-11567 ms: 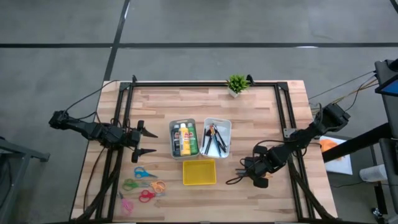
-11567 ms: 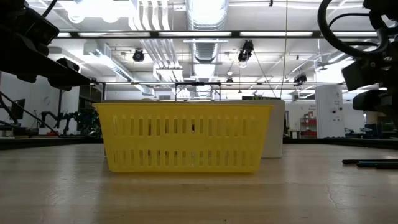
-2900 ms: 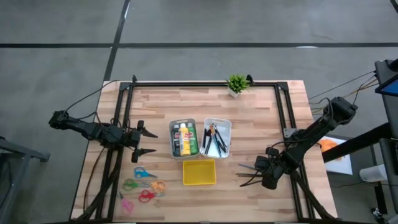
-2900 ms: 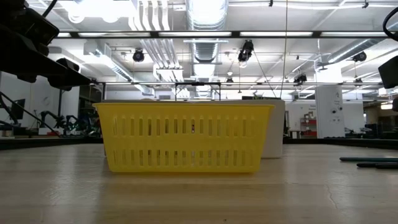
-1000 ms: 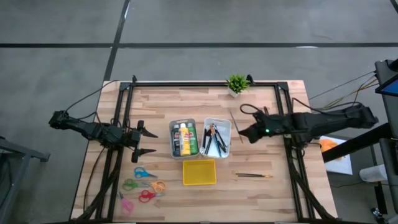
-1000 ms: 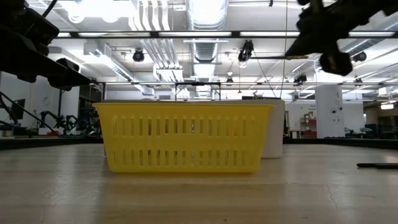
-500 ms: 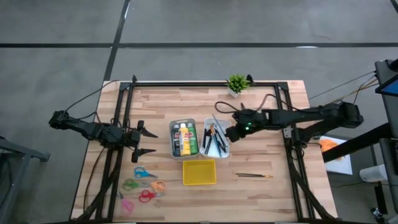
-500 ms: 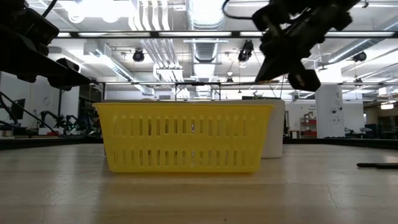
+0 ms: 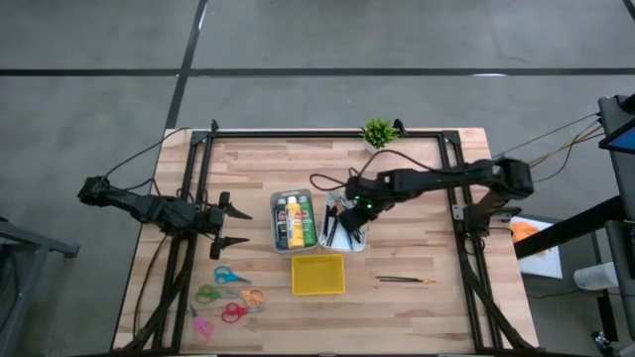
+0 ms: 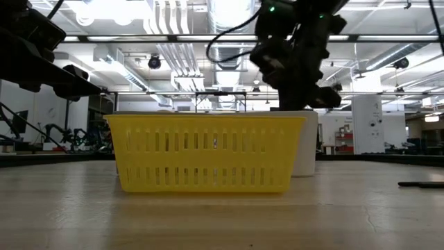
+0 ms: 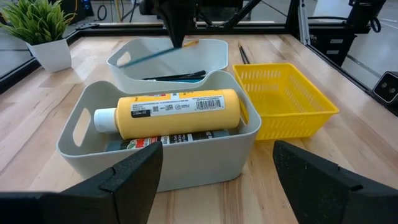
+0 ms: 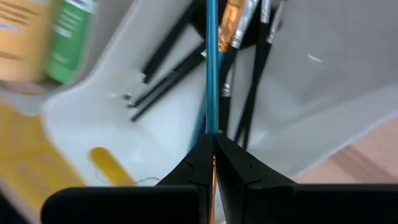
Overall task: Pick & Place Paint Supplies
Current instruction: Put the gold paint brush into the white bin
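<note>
Mostly sorted, judging by layout. Paint bottles (image 9: 295,220) already lying in the left grey bin (image 9: 274,202); yellow bottle (image 11: 174,112) on top in the left wrist view, cap toward the bin's handle cutout, long axis along the bin's length. Dark brushes (image 9: 347,230) piled in the right grey bin (image 9: 365,198), roughly lengthwise.

Right gripper (image 9: 347,213) over the right grey bin, fingers pinched tight on a teal-handled brush (image 12: 211,68). Handle runs straight out from the fingertips, far end angled down into the bin among the dark brushes; not released yet. Same teal shaft (image 11: 160,52) shows slanted over the bin rim from the left wrist camera.

Left to do, as a guess: drop this brush, then fetch the last two brushes lying flat on the table (image 9: 446,307), well right of the yellow basket (image 9: 317,275), long axis across the table's width. Yellow basket looks empty.

Left gripper (image 9: 236,225) parked at the table's left edge, fingers spread wide, holding nothing.
</note>
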`<state>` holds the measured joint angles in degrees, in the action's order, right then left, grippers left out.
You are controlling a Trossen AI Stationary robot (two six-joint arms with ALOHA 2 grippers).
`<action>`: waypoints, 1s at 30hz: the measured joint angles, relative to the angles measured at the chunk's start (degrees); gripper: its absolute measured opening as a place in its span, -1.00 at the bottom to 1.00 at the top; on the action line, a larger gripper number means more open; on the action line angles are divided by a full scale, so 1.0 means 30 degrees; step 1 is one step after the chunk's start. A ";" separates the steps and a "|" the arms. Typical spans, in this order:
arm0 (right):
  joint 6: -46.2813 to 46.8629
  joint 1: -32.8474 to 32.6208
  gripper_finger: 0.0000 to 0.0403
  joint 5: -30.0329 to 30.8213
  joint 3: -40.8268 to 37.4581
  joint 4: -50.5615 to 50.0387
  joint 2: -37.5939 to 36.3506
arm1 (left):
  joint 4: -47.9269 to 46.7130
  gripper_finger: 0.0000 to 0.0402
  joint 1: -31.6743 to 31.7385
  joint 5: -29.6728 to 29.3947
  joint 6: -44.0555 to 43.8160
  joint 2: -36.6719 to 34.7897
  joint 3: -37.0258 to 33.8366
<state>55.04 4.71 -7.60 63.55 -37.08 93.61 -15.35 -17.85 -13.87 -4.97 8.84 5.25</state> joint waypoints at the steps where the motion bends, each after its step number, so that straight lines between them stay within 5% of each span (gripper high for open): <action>1: -0.0209 0.0000 -0.96 0.0002 0.0380 -0.0441 0.0463 | 0.0000 0.52 0.0000 0.0002 0.0000 0.0000 0.0003; 9: -0.1070 0.0000 -0.96 0.0000 0.1906 -0.1568 0.3143 | 0.0000 0.52 0.0005 0.0000 0.0000 0.0000 -0.0001; 20: -0.0745 0.0214 -0.95 -0.0007 0.1952 -0.1492 0.3458 | 0.0000 0.52 0.0007 0.0000 0.0000 0.0000 0.0003; 30: -0.1323 0.0250 -0.63 0.0027 0.2025 -0.1317 0.3451 | 0.0000 0.52 0.0004 0.0000 0.0000 0.0000 0.0001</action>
<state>51.08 5.46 -7.52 69.63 -41.03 103.96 -15.35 -17.84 -13.87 -4.97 8.84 5.25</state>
